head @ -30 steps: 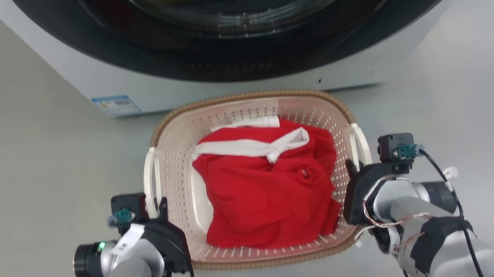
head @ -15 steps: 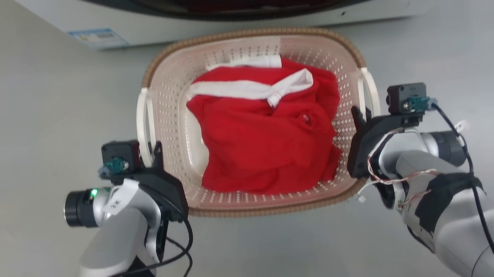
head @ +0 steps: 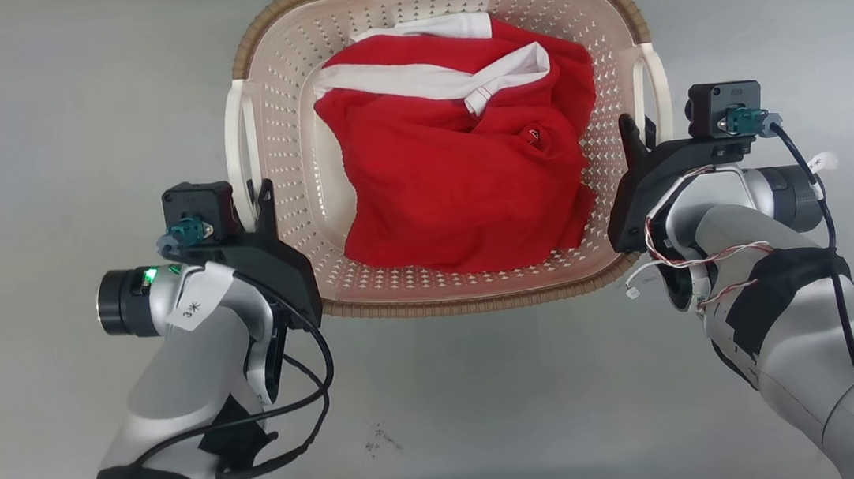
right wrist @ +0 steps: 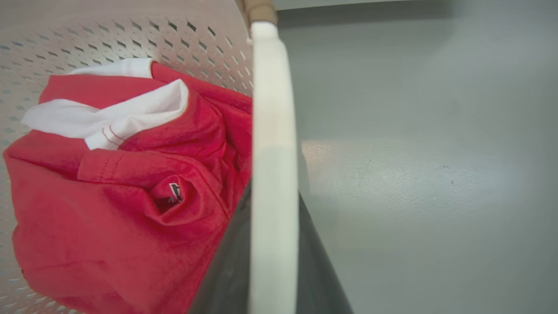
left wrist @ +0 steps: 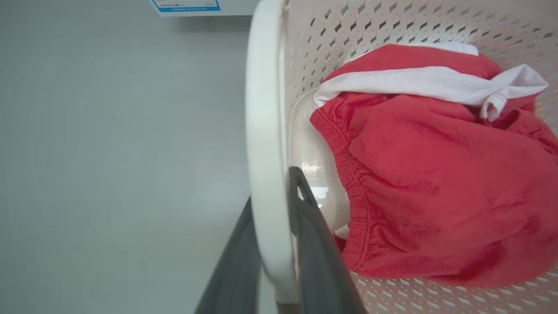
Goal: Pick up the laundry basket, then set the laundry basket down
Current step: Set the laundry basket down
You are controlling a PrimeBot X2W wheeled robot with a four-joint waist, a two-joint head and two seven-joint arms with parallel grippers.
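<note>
Laundry basket [head: 282, 132] has cream perforated walls, brown rim.

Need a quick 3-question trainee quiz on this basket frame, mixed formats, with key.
1. True or false: the left gripper has a finger on each side of the laundry basket's white left handle.
2. The garment in the basket is mostly: A blue, B red, C green.
3. Fill in: the right gripper is closed on the basket's white right ____.
Key: 1 true; 2 B; 3 handle.
</note>
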